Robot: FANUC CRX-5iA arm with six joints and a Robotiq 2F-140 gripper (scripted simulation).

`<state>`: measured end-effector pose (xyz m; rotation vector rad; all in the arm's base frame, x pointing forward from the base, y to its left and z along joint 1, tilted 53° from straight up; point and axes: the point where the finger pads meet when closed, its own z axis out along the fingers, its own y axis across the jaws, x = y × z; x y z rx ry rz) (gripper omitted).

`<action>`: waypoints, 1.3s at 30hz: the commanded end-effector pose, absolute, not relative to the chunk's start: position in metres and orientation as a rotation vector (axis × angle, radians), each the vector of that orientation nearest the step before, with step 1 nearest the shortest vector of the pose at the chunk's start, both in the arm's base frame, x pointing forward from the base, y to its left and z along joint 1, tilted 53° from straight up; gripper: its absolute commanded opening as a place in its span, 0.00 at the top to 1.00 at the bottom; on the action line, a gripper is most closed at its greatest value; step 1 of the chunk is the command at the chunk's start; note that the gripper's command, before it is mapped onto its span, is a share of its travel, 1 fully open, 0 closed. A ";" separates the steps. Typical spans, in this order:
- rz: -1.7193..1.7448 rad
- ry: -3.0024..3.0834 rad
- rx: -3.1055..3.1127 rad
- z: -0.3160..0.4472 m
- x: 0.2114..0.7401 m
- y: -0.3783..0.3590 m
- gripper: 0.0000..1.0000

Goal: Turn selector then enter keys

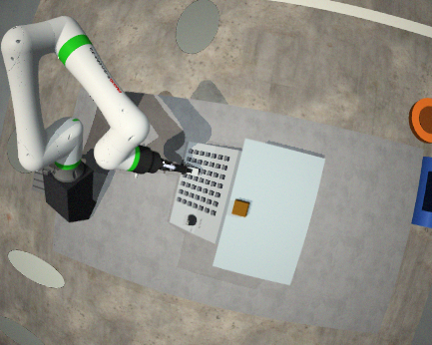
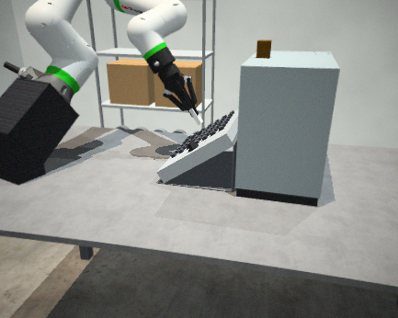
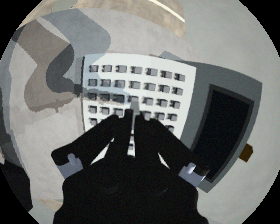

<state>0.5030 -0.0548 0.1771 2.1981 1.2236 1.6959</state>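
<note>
The sloped keypad panel (image 1: 204, 186) leans against the pale machine cabinet (image 1: 270, 209), with rows of dark keys, none lit. Its black selector knob (image 1: 191, 220) sits at the lower end of the panel, also showing in the side view (image 2: 193, 145). My gripper (image 1: 192, 170) is shut with a thin pale stick between the fingers. Its tips hover over the upper left part of the key grid, a little above the keys in the side view (image 2: 198, 119). In the wrist view the shut fingertips (image 3: 131, 111) point at the middle rows of keys (image 3: 134, 92). The key labels are too small to read.
A small brown block (image 1: 240, 207) sits on top of the cabinet. The black robot base (image 1: 68, 191) stands left of the panel. A shelf with cardboard boxes (image 2: 148, 83) stands behind. An orange ring (image 1: 428, 120) and a blue box (image 1: 430, 198) lie at the far right.
</note>
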 end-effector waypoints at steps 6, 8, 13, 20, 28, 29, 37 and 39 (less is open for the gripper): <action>1.697 1.226 2.194 0.182 0.505 -0.049 1.00; 1.697 1.226 2.194 0.181 0.507 -0.048 1.00; 1.697 1.226 2.194 0.178 0.514 -0.045 1.00; 1.697 1.226 2.194 0.175 0.520 -0.043 1.00; 1.697 1.226 2.194 0.175 0.522 -0.042 1.00; 1.697 1.226 2.194 0.175 0.522 -0.042 1.00; 1.697 1.226 2.194 0.175 0.522 -0.042 1.00; 1.697 1.226 2.194 0.175 0.522 -0.042 1.00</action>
